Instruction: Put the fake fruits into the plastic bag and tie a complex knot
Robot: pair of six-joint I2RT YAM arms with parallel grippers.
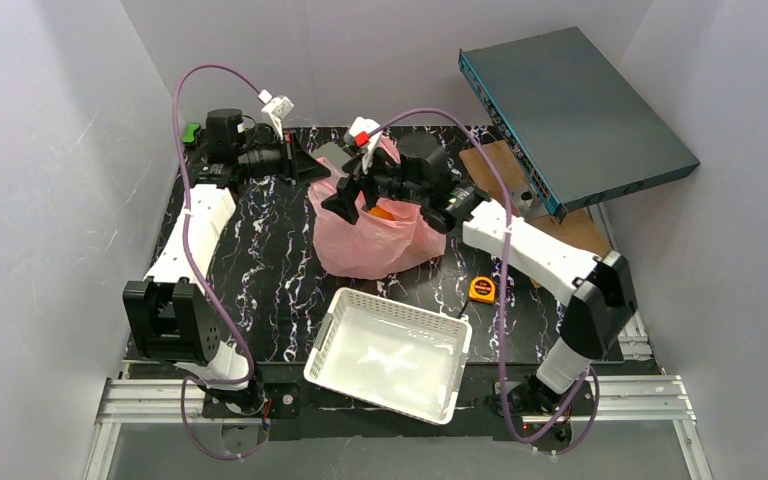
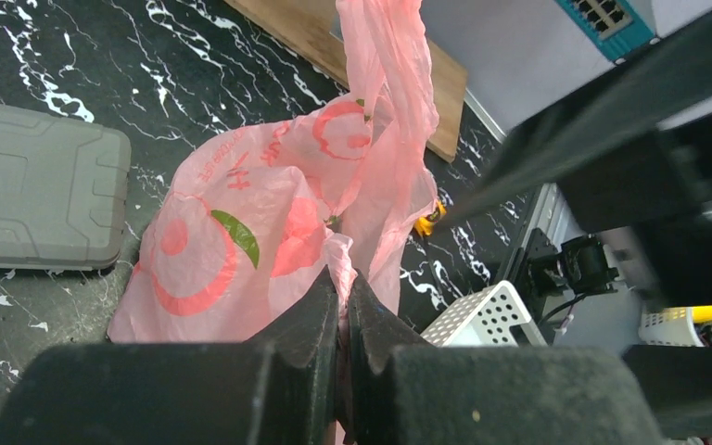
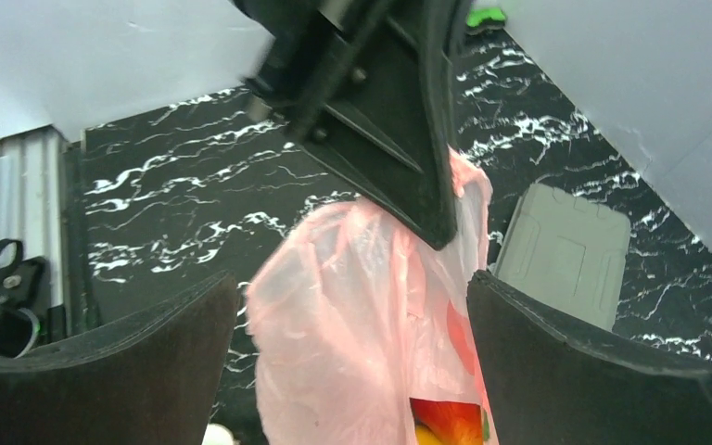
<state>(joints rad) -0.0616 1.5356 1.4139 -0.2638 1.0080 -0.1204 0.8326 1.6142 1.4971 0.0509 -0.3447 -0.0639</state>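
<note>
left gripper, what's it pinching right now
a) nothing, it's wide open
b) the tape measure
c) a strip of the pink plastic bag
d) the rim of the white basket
c: the left wrist view shows the left gripper shut on a twisted strip of the pink plastic bag, while in the top view the tape measure and the white basket lie well apart from it.

The overhead camera looks down on the whole table [image 1: 260, 260]; both wrist cameras closely face the plastic bag [image 2: 241, 232].
</note>
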